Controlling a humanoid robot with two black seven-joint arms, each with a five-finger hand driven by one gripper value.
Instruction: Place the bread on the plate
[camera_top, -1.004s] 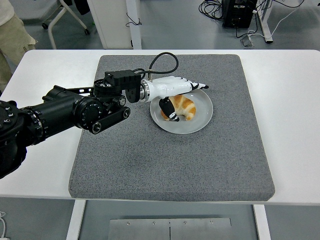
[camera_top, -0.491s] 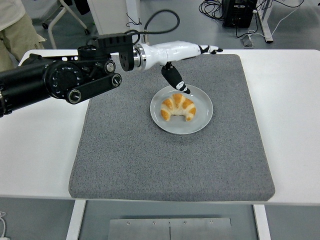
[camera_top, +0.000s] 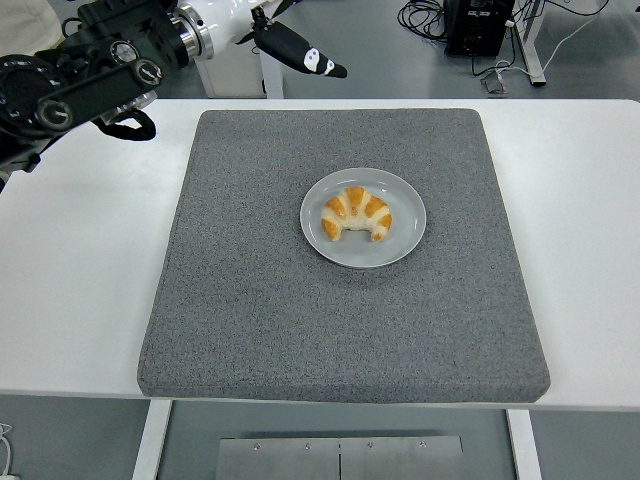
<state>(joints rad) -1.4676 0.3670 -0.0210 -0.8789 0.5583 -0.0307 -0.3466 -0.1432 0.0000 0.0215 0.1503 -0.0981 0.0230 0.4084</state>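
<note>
Since the golden-brown, crescent-shaped croissant (camera_top: 357, 213) is seen lying inside the round pale-grey plate (camera_top: 404, 241), with its long axis running left to right and its tips toward the near edge, the placing is judged complete. The left hand (camera_top: 262, 22) is held high at the upper left, well apart from the bread, its fingers (camera_top: 318, 63) loosely extended and holding nothing. Open grey felt mat (camera_top: 250, 300) and white tabletop (camera_top: 80, 260) are left around the plate.

Bright, even overhead light, sharp focus throughout; only a faint soft shadow rings the plate (camera_top: 407, 245).
</note>
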